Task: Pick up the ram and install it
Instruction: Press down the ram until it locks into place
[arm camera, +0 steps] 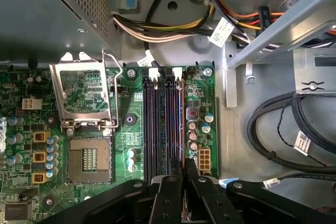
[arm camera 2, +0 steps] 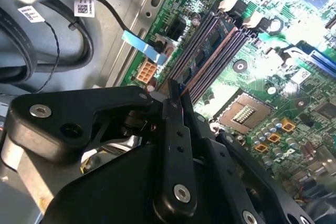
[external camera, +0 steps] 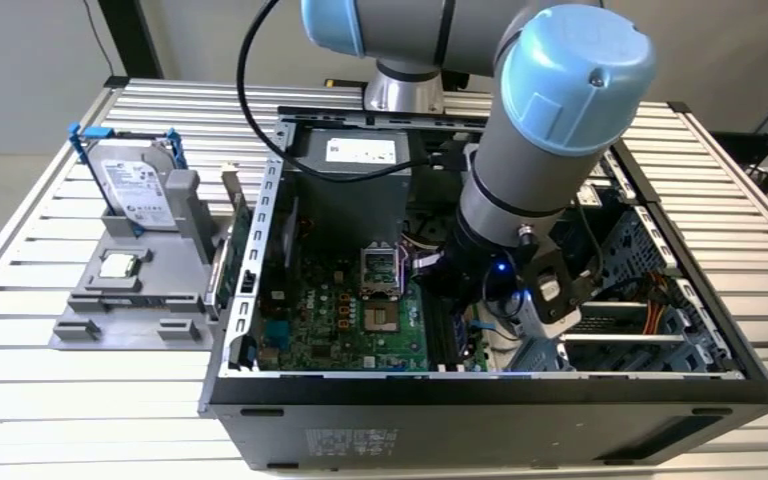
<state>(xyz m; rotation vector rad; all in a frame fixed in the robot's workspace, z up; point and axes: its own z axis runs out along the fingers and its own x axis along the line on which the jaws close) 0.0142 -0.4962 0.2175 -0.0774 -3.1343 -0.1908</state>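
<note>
Four memory slots [arm camera: 163,124] run side by side on the motherboard [arm camera: 63,182], next to the open CPU socket [arm camera: 89,158]. The ram [arm camera: 182,124] stands on its edge in the slot on the capacitor side, its long axis along the slots. The pincer [arm camera: 183,174] is pressed together on the middle of the ram, directly above that slot. In the exterior view, the arm [external camera: 544,150] reaches steeply down into the open computer case [external camera: 491,400] on the worktop [external camera: 77,400].

cables [arm camera: 273,129] beside slots [arm camera: 163,124] — drive cage [external camera: 624,290] near
</note>
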